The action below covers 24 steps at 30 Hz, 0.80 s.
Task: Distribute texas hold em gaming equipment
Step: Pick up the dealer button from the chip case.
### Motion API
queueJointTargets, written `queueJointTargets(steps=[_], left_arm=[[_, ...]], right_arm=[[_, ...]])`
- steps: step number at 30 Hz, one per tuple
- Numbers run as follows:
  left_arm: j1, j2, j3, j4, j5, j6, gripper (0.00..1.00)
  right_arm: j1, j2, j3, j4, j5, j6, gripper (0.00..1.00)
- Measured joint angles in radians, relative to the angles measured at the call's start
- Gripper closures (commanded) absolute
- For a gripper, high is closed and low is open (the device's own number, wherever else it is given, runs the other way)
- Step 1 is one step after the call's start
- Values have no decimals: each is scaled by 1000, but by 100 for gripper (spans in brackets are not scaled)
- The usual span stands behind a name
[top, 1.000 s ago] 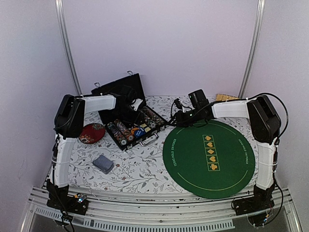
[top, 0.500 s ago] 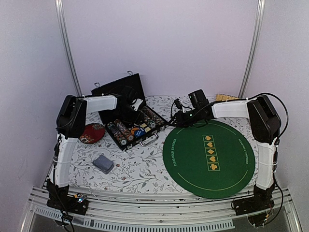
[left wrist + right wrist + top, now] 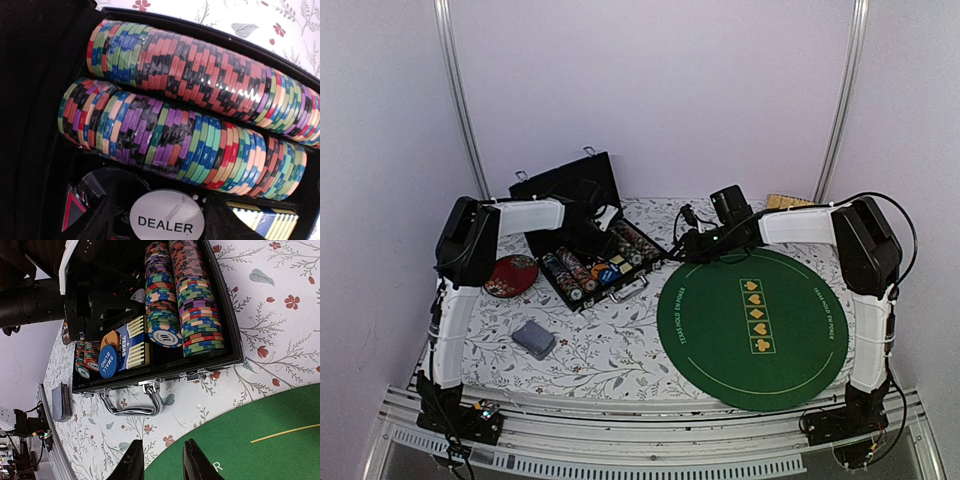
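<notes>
Hovering inside the open black case (image 3: 560, 180) at the table's (image 3: 610, 350) far left, the left fingers (image 3: 95, 222) stood spread either side of the white DEALER button (image 3: 166, 220), beside the poker chips (image 3: 190, 125). The right fingers (image 3: 134, 460) stood slightly apart, empty, over the green mat's (image 3: 752, 325) far-left edge.

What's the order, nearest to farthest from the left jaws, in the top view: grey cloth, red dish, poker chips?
1. poker chips, in the case.
2. red dish, left of the case.
3. grey cloth, nearer the front, left side.
</notes>
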Motion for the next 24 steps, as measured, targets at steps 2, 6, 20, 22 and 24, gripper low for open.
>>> queueJointTargets(steps=[2,6,20,22,24], left_arm=[[-4,-2,0,-1,-15,-1,34],[-8,-5,0,-11,-32,-9,34],[2,-10,-12,-19,29,-61,46],[7,-7,-12,-19,53,-69,49],[14,-5,-10,-19,76,-74,53]], right_arm=[[0,0,0,0,0,0,71],[0,0,0,0,0,0,71],[0,0,0,0,0,0,71],[0,0,0,0,0,0,71],[0,0,0,0,0,0,71]])
